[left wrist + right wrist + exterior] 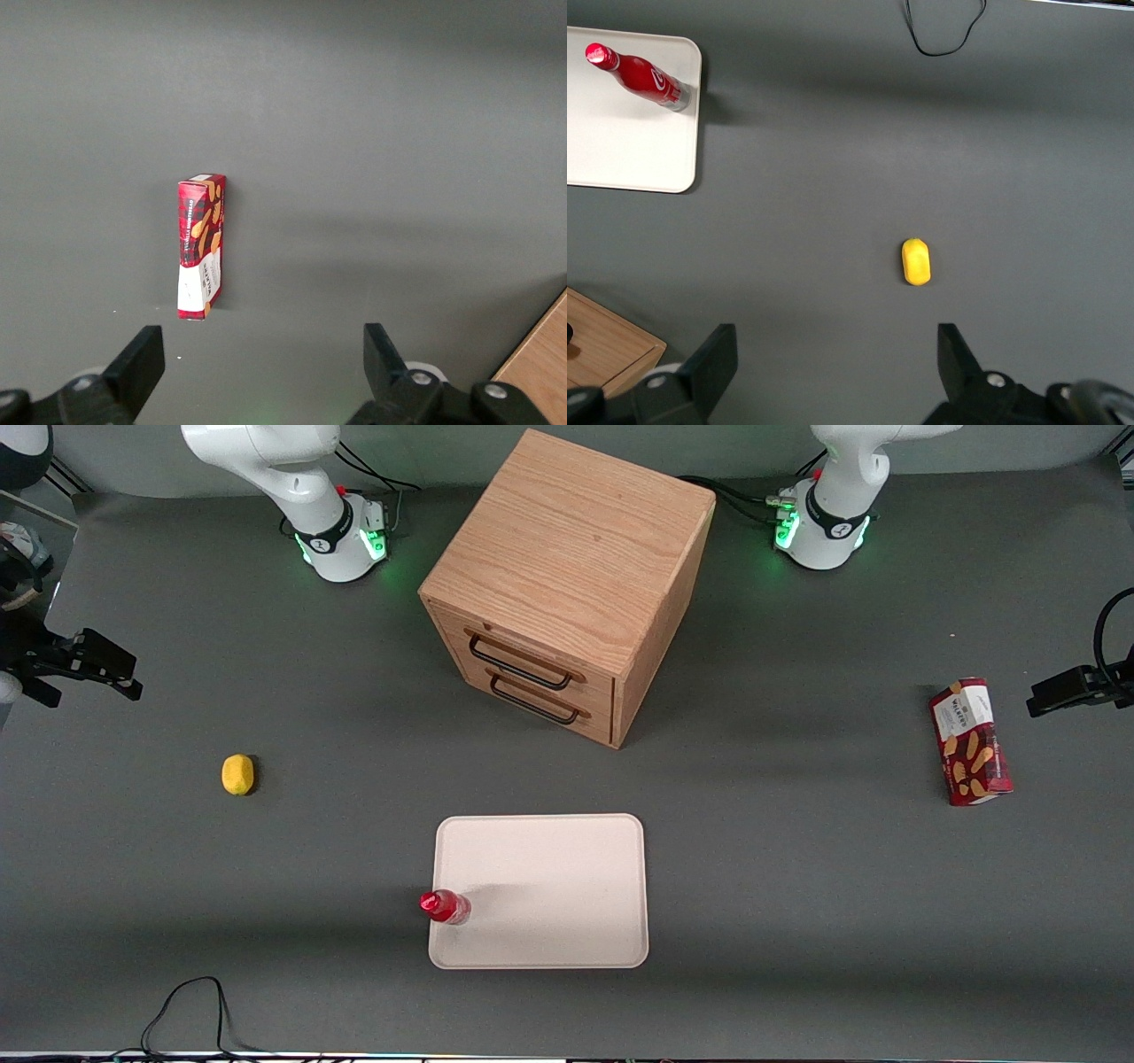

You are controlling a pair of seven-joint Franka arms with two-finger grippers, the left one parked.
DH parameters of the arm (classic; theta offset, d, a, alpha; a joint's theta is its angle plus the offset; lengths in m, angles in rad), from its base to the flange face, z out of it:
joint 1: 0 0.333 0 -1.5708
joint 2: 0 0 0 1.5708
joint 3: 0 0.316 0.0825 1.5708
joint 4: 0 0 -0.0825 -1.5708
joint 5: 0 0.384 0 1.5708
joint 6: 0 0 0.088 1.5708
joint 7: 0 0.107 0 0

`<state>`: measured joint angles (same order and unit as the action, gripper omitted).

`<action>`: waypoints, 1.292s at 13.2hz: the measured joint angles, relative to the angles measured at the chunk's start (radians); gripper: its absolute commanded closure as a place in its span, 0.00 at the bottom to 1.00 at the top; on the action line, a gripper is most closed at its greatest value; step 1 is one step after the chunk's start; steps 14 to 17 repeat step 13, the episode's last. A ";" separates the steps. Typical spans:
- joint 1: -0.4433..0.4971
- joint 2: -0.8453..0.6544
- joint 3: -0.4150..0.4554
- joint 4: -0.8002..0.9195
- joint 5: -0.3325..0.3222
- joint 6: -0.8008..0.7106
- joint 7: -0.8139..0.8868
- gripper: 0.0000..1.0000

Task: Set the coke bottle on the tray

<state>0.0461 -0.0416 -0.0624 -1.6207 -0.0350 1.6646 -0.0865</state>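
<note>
one small red coke bottle (446, 907) with a red cap already stands upright on the flat cream-white tray (549, 886), just inside the tray corner nearest the bench's front edge on the working arm's side. our end effector (833, 372) hangs wide open and empty, high near the yellow lemon (237, 774). we judge that keeping well apart from the bottle is what matters now.

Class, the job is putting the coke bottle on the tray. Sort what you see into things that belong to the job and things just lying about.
Belongs to the job:
coke bottle, standing on the tray's edge
tray
claw, open, raised above the lemon, holding nothing

Just lying about:
lemon
snack box
wooden drawer cabinet
</note>
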 measured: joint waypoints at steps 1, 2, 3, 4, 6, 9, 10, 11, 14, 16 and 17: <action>0.000 0.001 0.000 0.000 0.000 0.000 -0.001 0.00; 0.000 0.002 0.000 0.000 0.000 -0.002 -0.001 0.00; 0.000 0.002 0.000 0.000 0.000 -0.007 -0.001 0.00; 0.000 0.002 0.000 0.001 0.000 -0.015 -0.001 0.00; 0.000 0.002 0.000 0.003 0.000 -0.041 -0.002 0.00; 0.000 0.002 0.001 0.010 0.000 -0.067 -0.002 0.00; 0.000 0.003 0.001 0.012 0.000 -0.083 -0.002 0.00; 0.000 0.003 0.001 0.012 0.000 -0.102 -0.002 0.00; 0.000 0.006 0.001 0.012 0.005 -0.120 -0.002 0.00; 0.000 0.006 0.001 0.012 0.005 -0.120 -0.002 0.00; 0.000 0.006 0.001 0.012 0.005 -0.120 -0.002 0.00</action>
